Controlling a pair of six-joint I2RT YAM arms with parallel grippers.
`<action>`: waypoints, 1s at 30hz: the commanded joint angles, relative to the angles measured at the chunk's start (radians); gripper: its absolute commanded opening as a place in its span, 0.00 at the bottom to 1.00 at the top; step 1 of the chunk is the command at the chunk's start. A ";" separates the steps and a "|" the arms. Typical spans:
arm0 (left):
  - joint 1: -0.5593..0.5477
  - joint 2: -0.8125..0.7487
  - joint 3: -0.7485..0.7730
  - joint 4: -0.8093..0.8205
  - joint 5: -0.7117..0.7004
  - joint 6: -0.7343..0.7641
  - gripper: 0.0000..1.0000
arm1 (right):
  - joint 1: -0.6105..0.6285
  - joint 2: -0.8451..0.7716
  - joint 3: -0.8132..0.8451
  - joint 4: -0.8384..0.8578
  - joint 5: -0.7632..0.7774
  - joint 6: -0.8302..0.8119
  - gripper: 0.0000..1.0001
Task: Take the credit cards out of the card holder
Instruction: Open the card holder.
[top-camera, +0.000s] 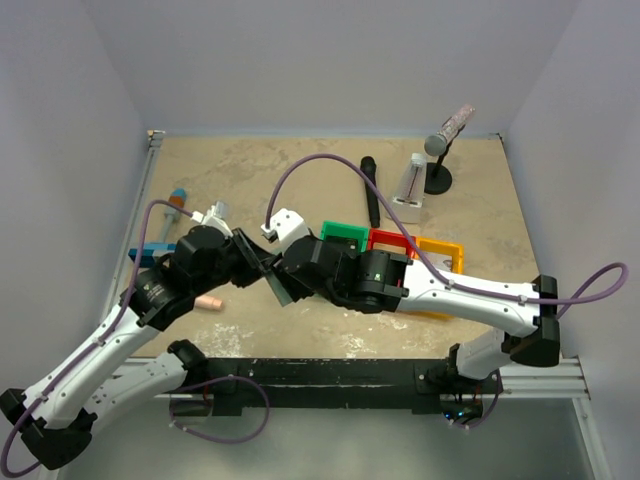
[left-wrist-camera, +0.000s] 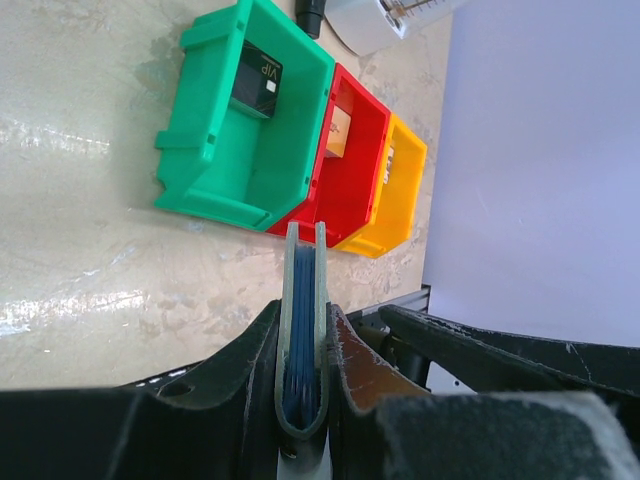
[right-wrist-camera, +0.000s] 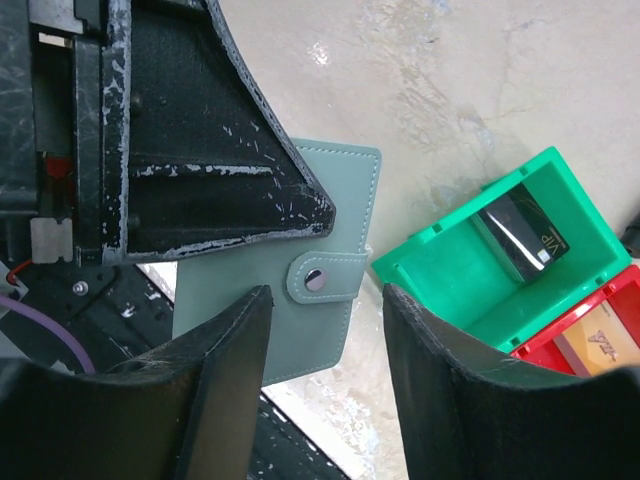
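My left gripper (left-wrist-camera: 303, 315) is shut on the card holder (left-wrist-camera: 303, 340), which stands edge-on between its fingers with blue pockets showing inside. In the right wrist view the holder (right-wrist-camera: 335, 195) is a pale grey-green panel with its snap tab (right-wrist-camera: 325, 278) fastened. My right gripper (right-wrist-camera: 325, 300) is open around that tab edge, its right finger clear of it. From above, both grippers meet at the holder (top-camera: 277, 283). A dark card (left-wrist-camera: 257, 80) lies in the green bin (left-wrist-camera: 200, 130), a tan-orange card (left-wrist-camera: 338, 133) in the red bin (left-wrist-camera: 350, 190), and a pale card (left-wrist-camera: 390, 165) in the yellow bin (left-wrist-camera: 400, 205).
The three bins (top-camera: 345, 238) stand in a row right of the grippers. Behind them lie a black marker (top-camera: 371, 190), a clear tube (top-camera: 415, 180) and a small stand (top-camera: 440, 160). A blue-and-orange tool (top-camera: 165, 225) and a small pink piece (top-camera: 208, 301) lie at the left.
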 joint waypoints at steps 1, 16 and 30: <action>-0.004 -0.027 0.003 0.101 0.061 -0.042 0.00 | 0.007 0.038 0.061 -0.038 0.053 0.022 0.51; -0.006 -0.070 -0.037 0.174 0.101 -0.051 0.00 | 0.007 0.112 0.116 -0.171 0.126 0.065 0.37; -0.004 -0.099 -0.043 0.180 0.104 -0.047 0.00 | 0.007 0.130 0.110 -0.213 0.111 0.088 0.12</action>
